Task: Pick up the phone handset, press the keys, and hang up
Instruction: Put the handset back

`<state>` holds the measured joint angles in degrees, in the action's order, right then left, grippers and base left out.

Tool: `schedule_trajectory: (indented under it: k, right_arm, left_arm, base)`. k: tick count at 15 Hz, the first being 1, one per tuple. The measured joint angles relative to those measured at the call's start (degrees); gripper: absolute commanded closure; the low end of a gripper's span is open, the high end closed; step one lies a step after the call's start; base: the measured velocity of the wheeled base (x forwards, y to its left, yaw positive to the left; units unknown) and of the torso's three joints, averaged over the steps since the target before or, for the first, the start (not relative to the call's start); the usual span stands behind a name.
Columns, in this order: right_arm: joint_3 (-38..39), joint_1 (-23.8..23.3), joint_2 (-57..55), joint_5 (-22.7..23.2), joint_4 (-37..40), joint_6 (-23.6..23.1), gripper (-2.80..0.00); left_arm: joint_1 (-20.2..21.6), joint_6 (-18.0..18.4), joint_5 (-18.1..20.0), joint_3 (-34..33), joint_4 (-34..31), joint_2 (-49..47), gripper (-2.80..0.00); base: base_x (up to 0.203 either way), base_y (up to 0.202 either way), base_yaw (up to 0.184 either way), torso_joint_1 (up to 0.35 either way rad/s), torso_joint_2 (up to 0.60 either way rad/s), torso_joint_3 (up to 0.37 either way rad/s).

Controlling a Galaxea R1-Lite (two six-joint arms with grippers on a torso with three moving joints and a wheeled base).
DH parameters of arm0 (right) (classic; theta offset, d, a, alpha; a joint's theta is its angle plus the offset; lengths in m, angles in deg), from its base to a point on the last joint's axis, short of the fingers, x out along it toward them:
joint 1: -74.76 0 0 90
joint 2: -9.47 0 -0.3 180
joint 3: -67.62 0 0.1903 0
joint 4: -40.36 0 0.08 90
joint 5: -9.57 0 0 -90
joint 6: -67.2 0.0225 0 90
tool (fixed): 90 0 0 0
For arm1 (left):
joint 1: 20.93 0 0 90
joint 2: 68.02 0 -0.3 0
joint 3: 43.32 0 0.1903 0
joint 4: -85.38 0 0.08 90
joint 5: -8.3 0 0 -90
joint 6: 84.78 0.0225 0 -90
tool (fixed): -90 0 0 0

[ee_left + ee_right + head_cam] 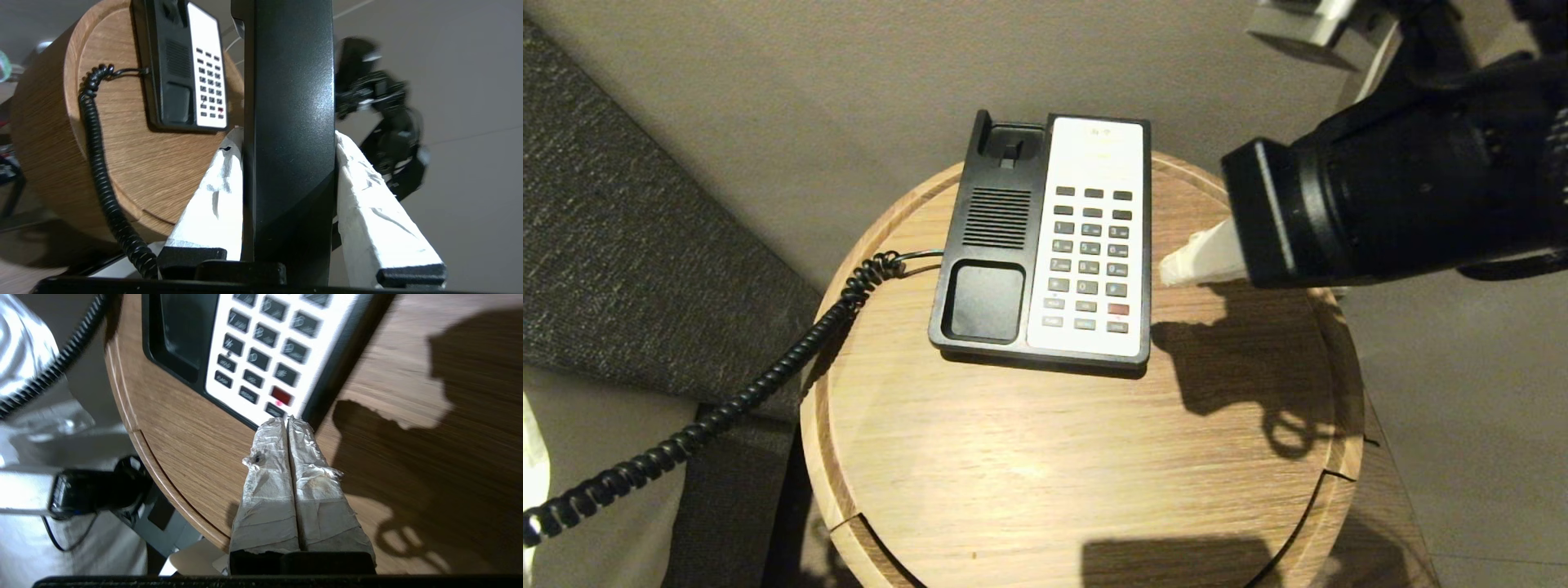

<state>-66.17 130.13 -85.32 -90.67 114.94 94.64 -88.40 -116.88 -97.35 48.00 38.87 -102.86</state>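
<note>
The phone handset (290,102), long and glossy black, stands between the white-wrapped fingers of my left gripper (288,134), which is shut on it off the table's side; neither shows in the head view. Its coiled cord (727,408) runs from the phone base (992,245) over the table's left edge. The base's handset cradle (987,300) lies empty. The keys (1089,253) sit on the white panel. My right gripper (1176,268) is shut with nothing in it. Its tips (287,421) hover at the base's right edge, near the red key (281,395).
The phone stands on a round wooden table (1013,457) with a raised rim. A dark grey upholstered piece (621,229) lies to the left, and a beige wall stands behind the table. A black device on a stand (94,490) sits below the table's edge.
</note>
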Motion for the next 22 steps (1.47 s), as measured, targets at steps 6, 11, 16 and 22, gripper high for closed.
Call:
schedule_trajectory:
  k: [6,11,16,22]
  right_arm:
    - [0.32,-0.11,16.02,-5.58,5.64,3.34,0.0]
    - [2.75,-0.93,31.01,-5.98,15.37,6.2,0.0]
    - [3.99,-3.65,41.37,-5.66,20.26,5.89,0.0]
    - [5.55,-4.72,46.19,-5.24,19.96,5.93,0.0]
  left_arm:
    - [0.19,9.25,-0.49,-3.33,0.14,-6.95,0.0]
    - [0.48,10.42,-5.65,11.98,-1.8,-23.78,0.0]
    - [0.06,11.88,-12.93,30.97,-16.4,-42.11,0.0]
    - [0.35,11.96,-24.1,41.89,-24.83,-54.98,0.0]
  base:
    - [0.0,0.0,0.0,0.0,0.0,0.0]
    - [0.0,0.0,0.0,0.0,0.0,0.0]
    - [0.0,0.0,0.0,0.0,0.0,0.0]
    - [0.0,0.0,0.0,0.0,0.0,0.0]
